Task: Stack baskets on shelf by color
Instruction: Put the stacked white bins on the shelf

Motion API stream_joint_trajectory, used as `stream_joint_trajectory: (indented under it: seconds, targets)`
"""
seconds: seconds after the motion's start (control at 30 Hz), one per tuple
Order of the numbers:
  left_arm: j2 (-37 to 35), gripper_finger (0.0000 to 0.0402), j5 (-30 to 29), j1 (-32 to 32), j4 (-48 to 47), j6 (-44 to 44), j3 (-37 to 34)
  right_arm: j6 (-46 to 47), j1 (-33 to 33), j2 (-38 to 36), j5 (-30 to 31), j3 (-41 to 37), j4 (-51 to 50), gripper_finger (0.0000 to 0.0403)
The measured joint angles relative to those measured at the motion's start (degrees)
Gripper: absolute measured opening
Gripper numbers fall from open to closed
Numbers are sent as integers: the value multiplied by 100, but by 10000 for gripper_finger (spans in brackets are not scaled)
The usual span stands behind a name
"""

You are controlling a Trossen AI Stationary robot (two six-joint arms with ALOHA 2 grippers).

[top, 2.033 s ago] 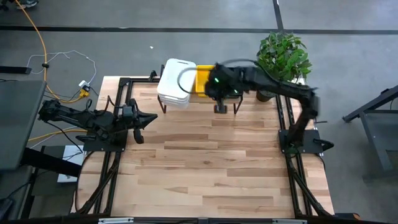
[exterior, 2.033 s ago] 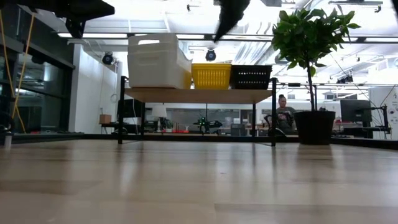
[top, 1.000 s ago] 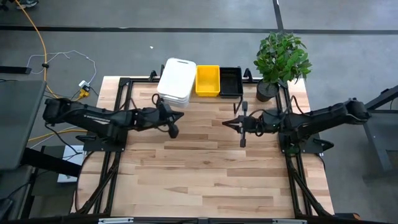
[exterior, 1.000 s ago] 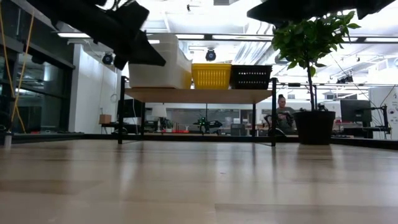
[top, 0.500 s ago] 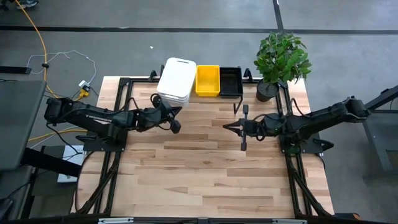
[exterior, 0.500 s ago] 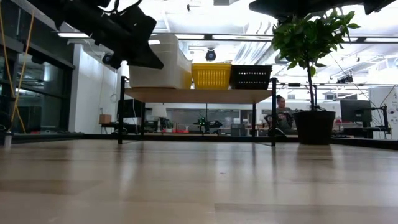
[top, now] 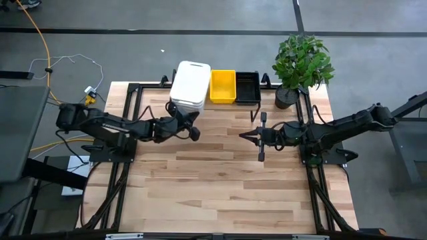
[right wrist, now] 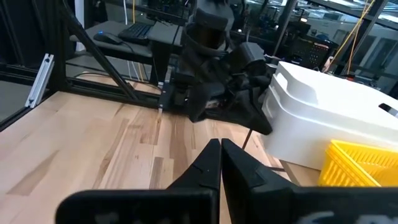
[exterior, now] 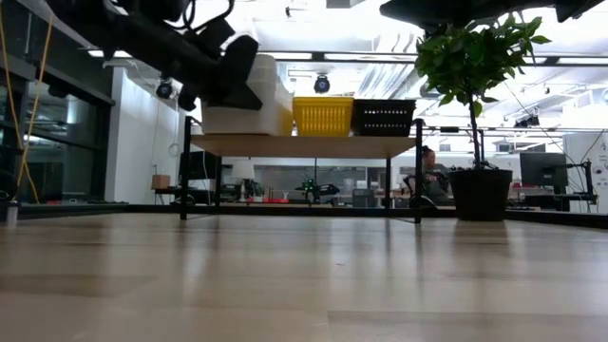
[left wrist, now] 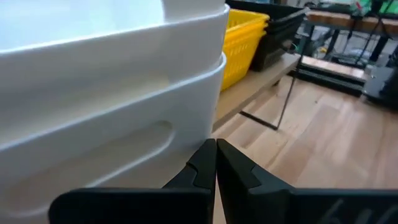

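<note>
Two white baskets (top: 190, 85) sit nested at the left end of the shelf (exterior: 304, 145). A yellow basket (top: 223, 87) and a black basket (top: 247, 87) stand beside them to the right. My left gripper (top: 195, 133) is shut and empty, and it points at the near side of the white stack (left wrist: 112, 93). My right gripper (top: 241, 134) hovers level above the table's middle, right of the left one. It is shut, empty, and points toward the left arm. My left gripper's shut fingertips (left wrist: 211, 152) stand right at the near wall of the lower white basket (left wrist: 186, 124), coming almost level from the table's near left. I cannot tell whether they touch it.
A potted plant (top: 301, 60) stands at the table's far right corner beside the shelf. The wooden tabletop (top: 227, 187) stretches bare toward the near edge. A person sits in the room behind the table (exterior: 434, 171).
My left gripper, shut throughout, has moved toward the table's right and closer to the white baskets, tipping its fingers a little downward. The white baskets have shifted slightly to the right; the others have not moved.
</note>
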Motion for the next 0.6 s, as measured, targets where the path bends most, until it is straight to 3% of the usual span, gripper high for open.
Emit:
stream_joint_trajectory:
  seconds: [0.6]
  targets:
    - [973, 0, -299, 82, 1781, 564, -2, 85, 0, 0, -2, 4, -15, 0]
